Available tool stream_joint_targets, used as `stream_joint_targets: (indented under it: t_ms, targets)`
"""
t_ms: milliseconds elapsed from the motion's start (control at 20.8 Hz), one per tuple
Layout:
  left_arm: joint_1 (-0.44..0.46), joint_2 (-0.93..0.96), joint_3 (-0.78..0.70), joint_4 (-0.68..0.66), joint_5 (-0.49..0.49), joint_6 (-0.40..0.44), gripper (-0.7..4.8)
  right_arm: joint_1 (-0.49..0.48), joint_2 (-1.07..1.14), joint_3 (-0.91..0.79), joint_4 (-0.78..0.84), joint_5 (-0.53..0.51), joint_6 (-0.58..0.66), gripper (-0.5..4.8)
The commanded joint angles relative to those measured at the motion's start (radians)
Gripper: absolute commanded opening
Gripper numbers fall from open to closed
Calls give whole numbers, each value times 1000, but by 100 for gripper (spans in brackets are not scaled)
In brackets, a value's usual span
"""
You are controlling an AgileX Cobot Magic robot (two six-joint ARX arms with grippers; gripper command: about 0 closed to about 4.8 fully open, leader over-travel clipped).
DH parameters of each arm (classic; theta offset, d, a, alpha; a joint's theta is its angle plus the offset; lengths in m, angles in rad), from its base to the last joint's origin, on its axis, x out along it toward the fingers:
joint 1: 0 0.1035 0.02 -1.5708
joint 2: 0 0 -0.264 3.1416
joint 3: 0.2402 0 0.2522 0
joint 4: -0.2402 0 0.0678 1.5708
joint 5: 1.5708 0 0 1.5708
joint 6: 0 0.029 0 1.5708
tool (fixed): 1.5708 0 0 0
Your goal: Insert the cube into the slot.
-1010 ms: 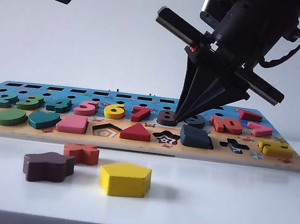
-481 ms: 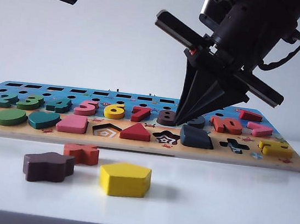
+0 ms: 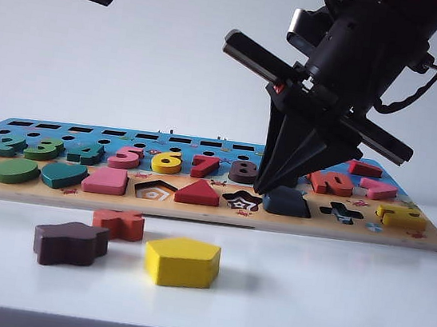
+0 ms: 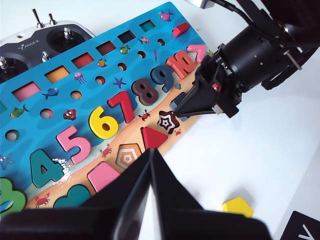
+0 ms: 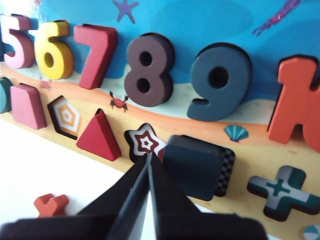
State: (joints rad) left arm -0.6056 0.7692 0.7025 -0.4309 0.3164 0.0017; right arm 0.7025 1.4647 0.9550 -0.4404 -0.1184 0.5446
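The cube (image 3: pixel 287 202) (image 5: pixel 192 165), a flat dark navy square block, lies in the slot, shifted to one side so that a strip of the checkerboard floor (image 5: pixel 227 170) shows along one edge. My right gripper (image 3: pixel 265 191) (image 5: pixel 149 155) is shut with nothing between its fingers. Its tips point down at the board right beside the cube's edge, on the side of the star recess (image 5: pixel 146 143). My left gripper (image 4: pixel 151 151) is shut and empty. It hangs high above the board's left part, near the pentagon recess (image 4: pixel 129 156), far from the cube.
The puzzle board (image 3: pixel 196 211) carries numbers and shapes. In front of it on the white table lie a yellow pentagon block (image 3: pixel 181 261), a dark brown star-like block (image 3: pixel 71 242) and an orange-red block (image 3: pixel 118 223). A remote controller (image 4: pixel 45 35) sits behind the board.
My right gripper's tips have come forward and down, from the 8 and 9 behind the cube to the cube's left edge. The left gripper has barely moved.
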Motion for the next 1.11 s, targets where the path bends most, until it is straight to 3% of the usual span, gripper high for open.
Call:
stream_joint_targets:
  t_ms: [48,481,577,722,914,1107]
  targets:
    - [-1,0,2,14,6,-3,17,1,1,3,-9,17,0,-8]
    - [-1,0,2,14,6,-3,17,1,-1,3,-4,27,-2,-8]
    - [-1,0,2,14,6,-3,17,1,-26,10,34,-43,-2,-8]
    - [-1,0,2,14,6,-3,17,1,-103,47,43,-65,-28,1]
    - [-1,0,2,14,6,-3,17,-11,-239,65,86,-63,-129,51]
    - [0,-3,3,14,5,-2,17,-79,-330,61,24,-60,-190,119]
